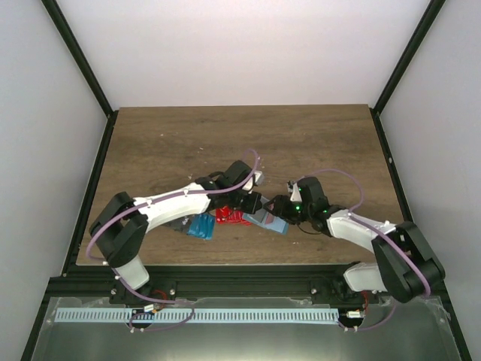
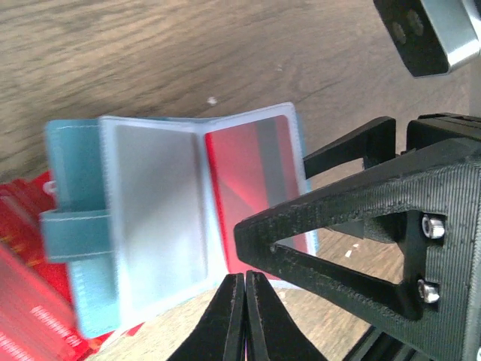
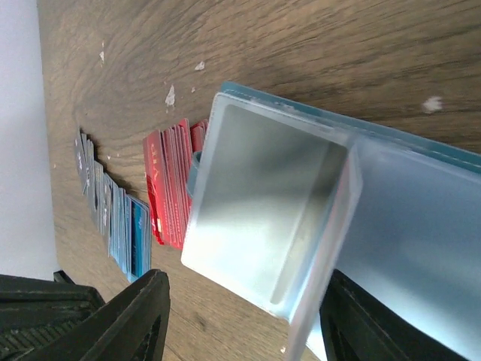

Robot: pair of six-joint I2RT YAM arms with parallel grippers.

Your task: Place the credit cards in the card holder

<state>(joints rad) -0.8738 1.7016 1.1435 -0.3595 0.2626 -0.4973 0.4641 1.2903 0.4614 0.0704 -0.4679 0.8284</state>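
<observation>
The card holder (image 2: pixel 75 188) lies open on the wood, its teal cover under clear sleeves, and one red card (image 2: pixel 248 180) sits in the right sleeve. My left gripper (image 2: pixel 246 301) is shut, tips at the holder's near edge with nothing visible between them. A black finger (image 2: pixel 316 241) of the right gripper lies over the sleeve's corner. My right gripper (image 3: pixel 248 323) is open, a raised clear leaf of the card holder (image 3: pixel 263 188) between its fingers. Loose credit cards lie fanned beside it: red cards (image 3: pixel 169 188), blue cards (image 3: pixel 124 226), dark cards (image 3: pixel 83 162).
From above, both grippers (image 1: pixel 255 201) (image 1: pixel 279 204) meet over the card holder (image 1: pixel 267 219) near the table's front centre. Red cards (image 1: pixel 229 216), blue cards (image 1: pixel 201 226) and dark cards (image 1: pixel 180 223) run leftward under the left arm. White walls enclose the table (image 1: pixel 240 135).
</observation>
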